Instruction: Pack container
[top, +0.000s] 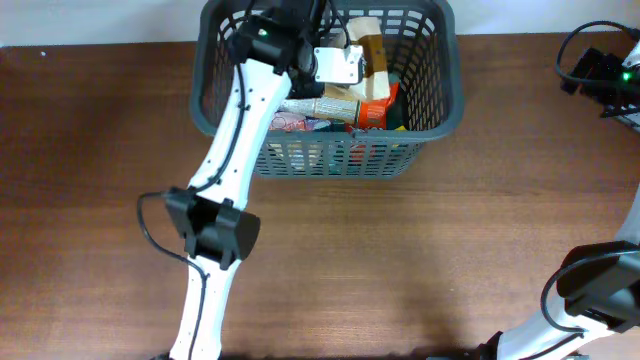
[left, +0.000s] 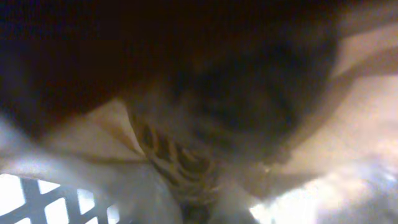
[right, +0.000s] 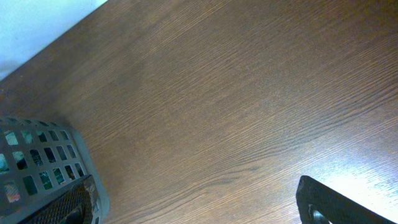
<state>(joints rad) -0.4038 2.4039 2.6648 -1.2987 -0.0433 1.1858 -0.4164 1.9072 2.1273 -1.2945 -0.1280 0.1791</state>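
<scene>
The dark grey slotted container (top: 330, 158) stands at the table's far middle and holds several snack packets, among them an orange-red one (top: 376, 102) and a tan one (top: 366, 36). My left arm reaches into it from the front left, with the left gripper (top: 352, 68) high over the packets. The left wrist view is a close blur of packets, with a bit of the container's lattice (left: 37, 202); its jaws cannot be made out. My right gripper (right: 199, 199) is open and empty over bare table, to the right of the container's corner (right: 37, 149).
The brown wooden table (top: 400, 260) reaches a white wall at the back. My right arm's base (top: 600, 290) is at the near right, and its black wrist end with cables (top: 600, 68) is at the far right.
</scene>
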